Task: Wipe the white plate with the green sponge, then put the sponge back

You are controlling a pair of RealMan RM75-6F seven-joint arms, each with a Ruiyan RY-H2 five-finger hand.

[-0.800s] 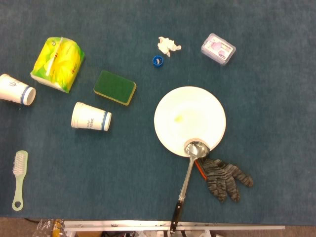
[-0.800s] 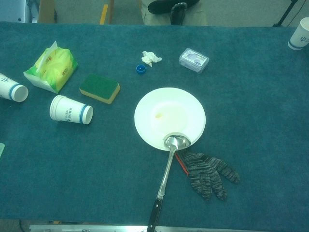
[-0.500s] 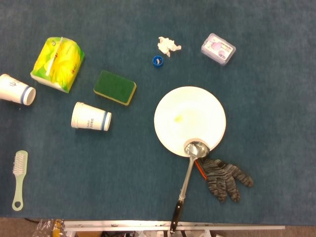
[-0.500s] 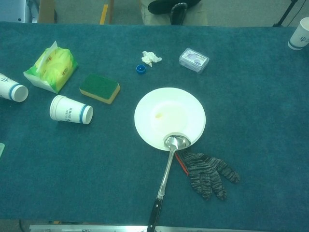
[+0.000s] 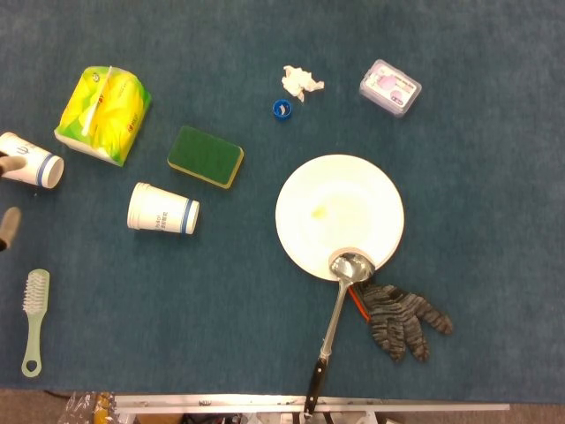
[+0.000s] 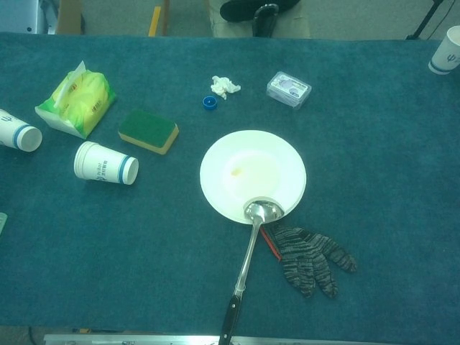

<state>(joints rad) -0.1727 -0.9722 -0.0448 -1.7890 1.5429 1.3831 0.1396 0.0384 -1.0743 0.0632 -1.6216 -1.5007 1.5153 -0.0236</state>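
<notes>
The green sponge (image 5: 206,155) (image 6: 148,131) with its yellow underside lies flat on the blue cloth, left of the white plate (image 5: 340,203) (image 6: 253,167). A small yellowish smear marks the plate. A metal ladle (image 5: 340,300) (image 6: 251,237) rests its bowl on the plate's near rim. Only the fingertips of my left hand (image 5: 8,228) show, at the left edge of the head view, spread apart and holding nothing, far left of the sponge. One tip overlaps the lying paper cup (image 5: 31,160). My right hand is out of both views.
A second paper cup (image 5: 162,209) lies near the sponge, a yellow tissue pack (image 5: 103,103) behind it. A brush (image 5: 33,318), a grey glove (image 5: 402,316), a blue cap (image 5: 282,109), crumpled paper (image 5: 301,81) and a small clear box (image 5: 390,87) lie around.
Fingertips of my left hand have come into the head view at the left edge. Nothing on the table has moved.
</notes>
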